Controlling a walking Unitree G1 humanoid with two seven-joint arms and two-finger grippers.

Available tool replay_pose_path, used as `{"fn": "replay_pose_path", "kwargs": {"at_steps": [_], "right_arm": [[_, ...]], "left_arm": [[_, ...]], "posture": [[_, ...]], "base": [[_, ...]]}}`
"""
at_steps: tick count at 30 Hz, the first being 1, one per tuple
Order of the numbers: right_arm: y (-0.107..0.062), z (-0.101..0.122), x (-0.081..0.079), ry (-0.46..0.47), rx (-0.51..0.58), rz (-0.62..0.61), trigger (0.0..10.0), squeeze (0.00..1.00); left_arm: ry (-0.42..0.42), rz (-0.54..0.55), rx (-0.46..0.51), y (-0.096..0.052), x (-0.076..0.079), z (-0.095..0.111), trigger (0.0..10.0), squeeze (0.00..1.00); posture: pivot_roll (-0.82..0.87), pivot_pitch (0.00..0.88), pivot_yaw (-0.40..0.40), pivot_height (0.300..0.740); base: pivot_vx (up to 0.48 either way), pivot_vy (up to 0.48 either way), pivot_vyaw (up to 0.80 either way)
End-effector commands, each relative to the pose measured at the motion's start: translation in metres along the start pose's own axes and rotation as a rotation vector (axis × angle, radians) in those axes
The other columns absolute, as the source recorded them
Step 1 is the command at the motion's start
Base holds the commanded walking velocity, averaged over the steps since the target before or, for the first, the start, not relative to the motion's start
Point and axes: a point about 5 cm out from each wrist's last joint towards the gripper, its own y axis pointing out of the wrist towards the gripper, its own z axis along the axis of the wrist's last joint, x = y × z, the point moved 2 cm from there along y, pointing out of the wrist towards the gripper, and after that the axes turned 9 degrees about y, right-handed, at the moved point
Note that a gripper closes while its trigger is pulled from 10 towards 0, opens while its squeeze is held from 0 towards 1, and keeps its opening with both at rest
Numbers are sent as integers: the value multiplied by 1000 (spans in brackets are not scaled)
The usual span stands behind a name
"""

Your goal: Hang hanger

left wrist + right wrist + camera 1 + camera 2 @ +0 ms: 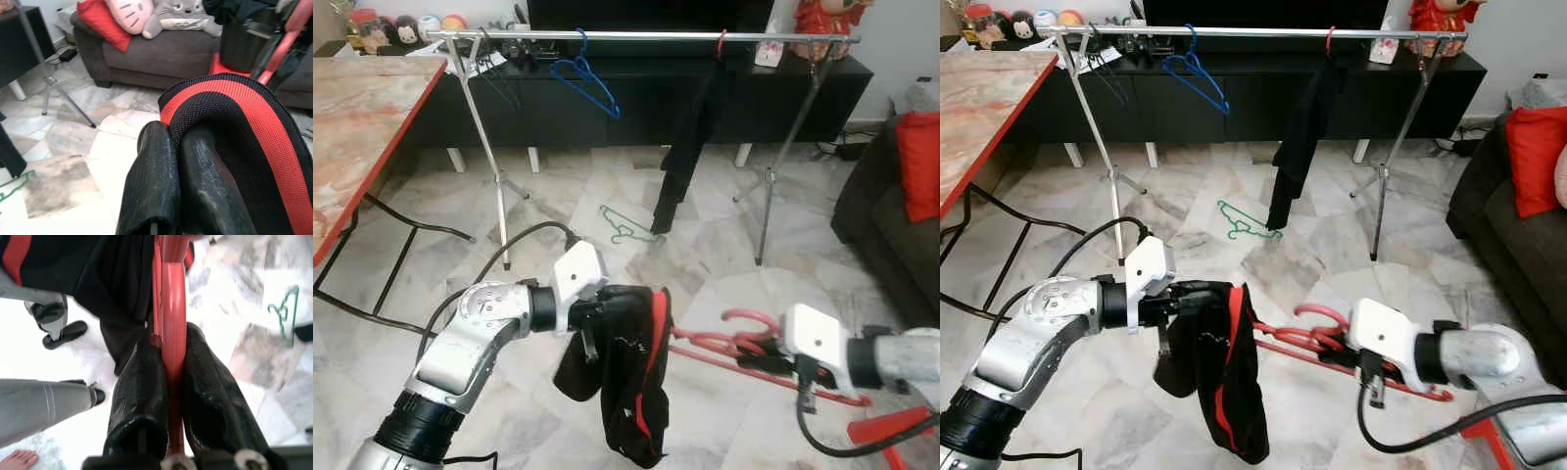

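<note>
Right hand (773, 354) grips the hanger (724, 348), left hand (607, 318) pinches the garment (631, 392); it may slip off well short of the rail (636, 36)

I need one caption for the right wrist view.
Right gripper clamps the red hanger beside black garment.

rail (646, 36) bare mid-span, blue hanger (589, 80), hung black garment (685, 147) flanking

Grey sofa (205, 49) with red cushion (105, 22), marble-topped table (357, 108).
</note>
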Motion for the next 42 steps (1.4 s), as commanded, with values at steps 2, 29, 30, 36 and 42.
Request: {"fn": "replay_pose_path", "kwargs": {"at_steps": [2, 29, 30, 36, 42], "right_arm": [[-8, -6, 5, -1, -25, -31, 0, 0], [53, -112, 40, 647, 100, -707, 10000, 0], [59, -121, 33, 702, 102, -734, 10000, 0], [72, -165, 0, 859, -42, -910, 10000, 0], [78, -189, -28, 977, -138, -1071, 10000, 0]], "left_arm": [[29, 56, -5, -5, -6, 0, 0, 0], [-61, 721, -111, -39, -38, -39, 10000, 0], [-74, 748, -95, -38, -38, -38, 10000, 0], [-125, 789, -28, -29, -32, -31, 10000, 0], [-183, 824, 46, -27, -27, -21, 10000, 0]], "posture": [[-136, 95, -42, 740], [-111, 65, -37, 740], [-111, 60, -37, 740], [-92, 45, -32, 740], [-65, 22, -14, 740]], "base": [[0, 0, 0], [0, 0, 0], [0, 0, 0], [0, 0, 0], [0, 0, 0]]}}
